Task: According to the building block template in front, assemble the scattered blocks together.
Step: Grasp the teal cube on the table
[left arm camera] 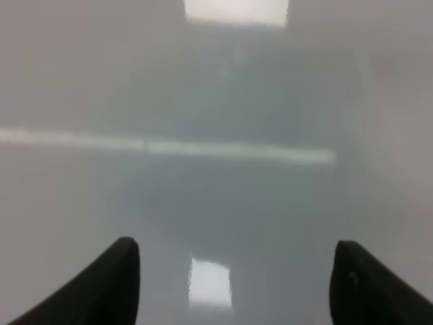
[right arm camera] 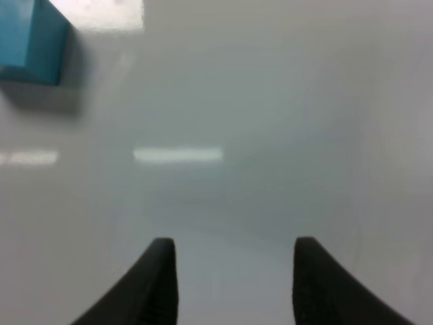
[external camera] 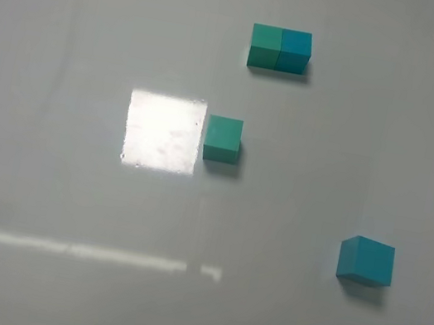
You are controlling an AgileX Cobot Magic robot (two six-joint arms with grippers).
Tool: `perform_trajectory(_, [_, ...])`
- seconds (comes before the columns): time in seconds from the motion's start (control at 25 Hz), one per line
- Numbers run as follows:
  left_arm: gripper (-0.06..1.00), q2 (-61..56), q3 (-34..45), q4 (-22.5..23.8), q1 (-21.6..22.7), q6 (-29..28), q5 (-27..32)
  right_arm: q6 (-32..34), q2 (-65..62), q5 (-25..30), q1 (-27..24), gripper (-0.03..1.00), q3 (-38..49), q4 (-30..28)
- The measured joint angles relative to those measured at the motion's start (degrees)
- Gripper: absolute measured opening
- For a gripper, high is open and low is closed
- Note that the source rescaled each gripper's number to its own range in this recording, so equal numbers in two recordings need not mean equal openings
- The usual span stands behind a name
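The template [external camera: 280, 50] lies at the back of the table: a teal-green cube on the left joined to a cyan-blue cube on the right. A loose teal-green block [external camera: 223, 139] sits mid-table beside a bright glare patch. A loose cyan-blue block [external camera: 366, 260] sits front right, and shows in a corner of the right wrist view [right arm camera: 30, 40]. Neither arm shows in the exterior high view. My left gripper [left arm camera: 233, 284] is open over bare table. My right gripper [right arm camera: 233, 277] is open and empty, well apart from the blue block.
The table [external camera: 45, 183] is a plain glossy grey-white surface. A bright square glare [external camera: 163, 131] lies left of the green block and a thin reflected light strip [external camera: 75, 249] runs near the front.
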Motion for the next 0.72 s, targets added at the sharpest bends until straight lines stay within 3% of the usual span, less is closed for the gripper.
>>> perform_trajectory(0.4, [0.68, 0.0, 0.0, 0.0, 0.0, 0.0, 0.0, -1.6, 0.4, -1.2, 0.0, 0.02, -1.1, 0.0])
perform_trajectory(0.56, [0.68, 0.0, 0.0, 0.0, 0.0, 0.0, 0.0, -8.3, 10.3, -5.0, 0.0, 0.03, -10.6, 0.0])
perform_trajectory(0.64, [0.68, 0.0, 0.0, 0.0, 0.0, 0.0, 0.0, -14.7, 18.4, -5.7, 0.0, 0.03, -16.3, 5.0])
perform_trajectory(0.72, [0.68, 0.0, 0.0, 0.0, 0.0, 0.0, 0.0, -25.8, 25.0, -6.3, 0.7, 0.03, -20.6, 11.2])
